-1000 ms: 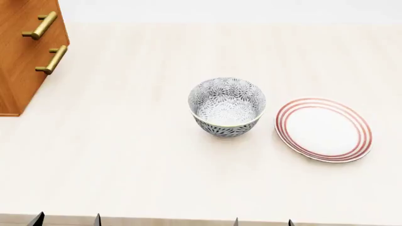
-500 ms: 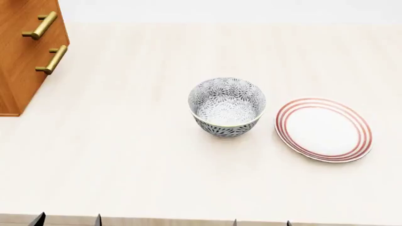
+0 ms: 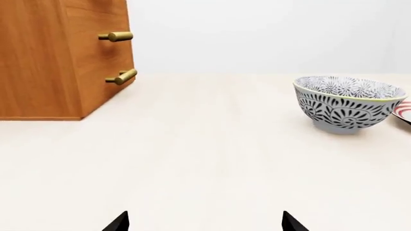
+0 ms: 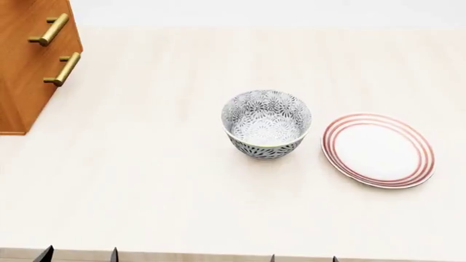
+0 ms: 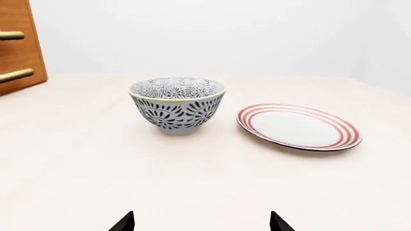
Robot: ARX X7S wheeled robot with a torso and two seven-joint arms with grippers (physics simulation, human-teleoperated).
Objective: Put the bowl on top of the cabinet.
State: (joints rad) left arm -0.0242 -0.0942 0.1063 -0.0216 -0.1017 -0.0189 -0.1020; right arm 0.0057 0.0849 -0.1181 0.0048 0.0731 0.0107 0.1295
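The bowl (image 4: 267, 123), white with a dense dark-grey floral pattern, stands upright in the middle of the pale table; it also shows in the wrist views, bowl (image 3: 347, 103) and bowl (image 5: 178, 105). The orange-brown cabinet (image 4: 25, 65) with brass bar handles stands at the far left, seen again as cabinet (image 3: 61, 57) and cabinet (image 5: 18, 45). My left gripper (image 4: 79, 254) and right gripper (image 4: 304, 257) sit at the table's near edge, well short of the bowl. Both are open, only black fingertips showing, nothing between them: left gripper (image 3: 203, 222), right gripper (image 5: 202, 222).
A flat white plate (image 4: 378, 150) with red rings lies just right of the bowl, also seen as plate (image 5: 298, 127). The pale table (image 4: 145, 180) stretches between the cabinet and the bowl. A white wall lies behind.
The head view has shifted slightly: bowl, plate and cabinet all sit a few pixels further right than before. Nothing on the table has moved.
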